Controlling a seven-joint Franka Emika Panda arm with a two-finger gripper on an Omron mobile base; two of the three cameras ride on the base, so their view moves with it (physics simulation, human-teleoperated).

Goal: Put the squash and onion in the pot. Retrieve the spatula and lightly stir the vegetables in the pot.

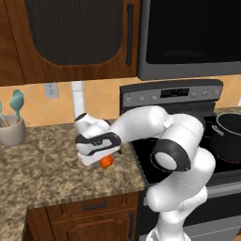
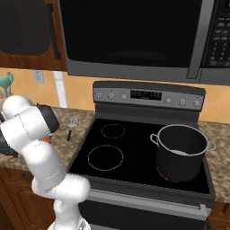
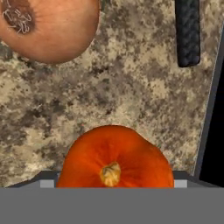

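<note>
My hand view shows the squash [image 3: 114,157] under my pincer [image 1: 107,157], jaw gap untellable; onion [image 3: 50,28] apart, stove edge [image 3: 209,109] beside.

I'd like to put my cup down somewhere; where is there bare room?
The granite counter is bare between the utensil cup and the claw. Both left burner rings are free. It is crowded around the squash, onion and spatula, and the pot takes the stove's right.

even, flat rendered light throughout (no glare), soft faint shadows; textures look coarse and blurry up close in the hand view.
</note>
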